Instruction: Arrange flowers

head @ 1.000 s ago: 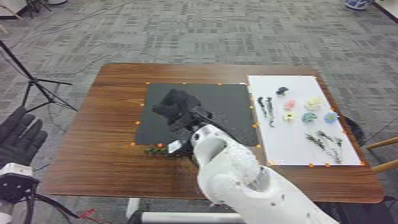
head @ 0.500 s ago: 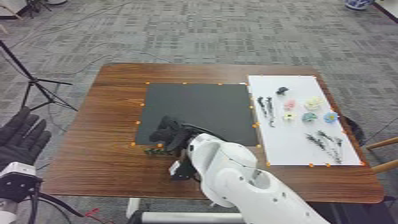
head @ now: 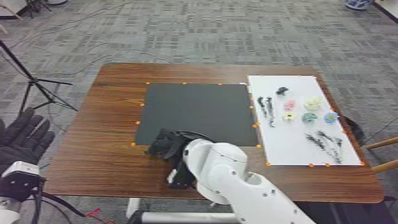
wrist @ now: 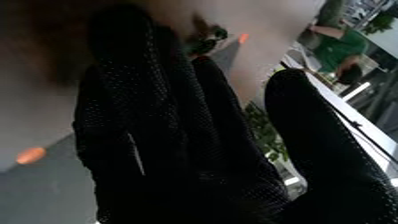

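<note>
In the head view, the right hand (head: 165, 142) is at the near left corner of the black mat (head: 195, 110). The right wrist view shows this right hand (wrist: 169, 125) open, with straight fingers and the thumb apart. Green leaves (wrist: 266, 131) appear between them, and a small dark green piece (wrist: 206, 44) is beyond the fingertips. On the white board (head: 289, 142) lie a pink flower (head: 290, 105), a cream flower (head: 313, 104), a small yellow flower (head: 289, 116), a teal flower (head: 309, 117), a blue flower (head: 330, 118), dark stems (head: 270, 112) and thin branches (head: 330, 145). The left hand (head: 19, 142) stays open left of the table.
The brown table (head: 102, 170) extends around the mat and board, whose edges carry small orange markers. A black tripod (head: 34, 80) stands on the floor to the left, and part of a wooden chair (head: 384, 144) is at the right.
The right hand has drawn back from the middle of the mat to its near left corner, over the spot where small greenery was visible. The left hand has barely shifted.
</note>
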`<state>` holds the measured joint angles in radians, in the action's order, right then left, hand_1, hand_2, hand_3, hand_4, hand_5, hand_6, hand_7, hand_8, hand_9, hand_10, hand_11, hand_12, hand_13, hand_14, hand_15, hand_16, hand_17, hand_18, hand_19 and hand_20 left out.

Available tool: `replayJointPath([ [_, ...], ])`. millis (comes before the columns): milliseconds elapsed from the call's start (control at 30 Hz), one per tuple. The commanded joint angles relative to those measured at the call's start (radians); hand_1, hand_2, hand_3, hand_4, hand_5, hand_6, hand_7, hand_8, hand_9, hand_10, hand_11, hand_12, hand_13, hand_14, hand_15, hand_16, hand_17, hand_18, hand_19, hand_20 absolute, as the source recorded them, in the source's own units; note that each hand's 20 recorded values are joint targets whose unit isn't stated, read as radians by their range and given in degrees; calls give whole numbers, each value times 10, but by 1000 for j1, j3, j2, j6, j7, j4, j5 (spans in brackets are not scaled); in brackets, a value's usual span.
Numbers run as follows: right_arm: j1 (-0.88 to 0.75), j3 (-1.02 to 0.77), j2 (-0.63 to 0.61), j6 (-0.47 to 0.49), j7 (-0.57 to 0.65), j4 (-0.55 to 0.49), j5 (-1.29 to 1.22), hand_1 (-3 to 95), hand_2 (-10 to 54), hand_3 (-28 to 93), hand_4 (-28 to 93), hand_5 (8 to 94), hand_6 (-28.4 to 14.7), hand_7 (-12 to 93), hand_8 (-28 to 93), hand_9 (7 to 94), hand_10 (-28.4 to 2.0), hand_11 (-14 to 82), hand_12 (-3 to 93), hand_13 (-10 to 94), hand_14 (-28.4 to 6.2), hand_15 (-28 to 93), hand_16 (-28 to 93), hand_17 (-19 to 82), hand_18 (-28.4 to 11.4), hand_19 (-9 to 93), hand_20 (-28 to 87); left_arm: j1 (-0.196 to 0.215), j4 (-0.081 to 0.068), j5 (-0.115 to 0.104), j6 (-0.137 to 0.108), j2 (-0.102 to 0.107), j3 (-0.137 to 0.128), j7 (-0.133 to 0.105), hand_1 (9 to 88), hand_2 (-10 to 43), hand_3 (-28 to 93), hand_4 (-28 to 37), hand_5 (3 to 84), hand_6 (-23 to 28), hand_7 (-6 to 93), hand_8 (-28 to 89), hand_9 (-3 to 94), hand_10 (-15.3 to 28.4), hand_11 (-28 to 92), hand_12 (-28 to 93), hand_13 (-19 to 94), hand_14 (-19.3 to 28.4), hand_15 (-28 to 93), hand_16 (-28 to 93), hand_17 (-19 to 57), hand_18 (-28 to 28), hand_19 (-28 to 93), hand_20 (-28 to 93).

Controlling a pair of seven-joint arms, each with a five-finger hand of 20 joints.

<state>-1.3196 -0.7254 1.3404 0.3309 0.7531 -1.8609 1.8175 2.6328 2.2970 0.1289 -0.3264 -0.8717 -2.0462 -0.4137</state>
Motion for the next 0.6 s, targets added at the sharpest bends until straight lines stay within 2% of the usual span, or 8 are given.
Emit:
replayJointPath([
  [33, -21, -7, 46, 18, 31, 68, 51, 244, 180, 754, -141, 606, -81, 60, -100, 673, -206, 107, 112, 786, -147, 468, 247, 341, -284, 854, 238, -11, -7, 11, 3, 3, 12, 27, 239, 199, 575, -283, 324, 64, 70, -66, 261, 109, 86, 111, 182, 94, 120, -25, -20, 66, 105, 111],
  [233, -19, -20, 57, 6, 21, 105, 76, 235, 189, 760, -147, 618, -106, 54, -100, 596, -211, 109, 90, 756, -155, 454, 204, 333, -284, 856, 229, -27, -15, 17, 3, 8, 19, 41, 223, 194, 621, -283, 325, 63, 72, -67, 262, 108, 90, 111, 182, 94, 122, -25, -20, 66, 106, 111],
  [367, -17, -26, 54, -6, -16, 124, 72, 228, 189, 769, -153, 600, -126, 54, -102, 535, -218, 114, 85, 692, -170, 486, 188, 310, -284, 855, 227, -30, -18, 21, 8, 7, 19, 50, 223, 191, 634, -283, 325, 63, 73, -67, 262, 107, 90, 111, 183, 94, 124, -25, -20, 67, 107, 112],
  [600, -8, -20, 44, -32, -92, 147, 88, 237, 186, 784, -166, 567, -145, 50, -108, 483, -216, 124, 80, 622, -176, 529, 160, 263, -283, 834, 227, -32, -20, 18, 16, 9, 22, 48, 223, 188, 643, -283, 326, 64, 75, -68, 263, 108, 92, 111, 183, 93, 125, -26, -21, 68, 108, 111],
])
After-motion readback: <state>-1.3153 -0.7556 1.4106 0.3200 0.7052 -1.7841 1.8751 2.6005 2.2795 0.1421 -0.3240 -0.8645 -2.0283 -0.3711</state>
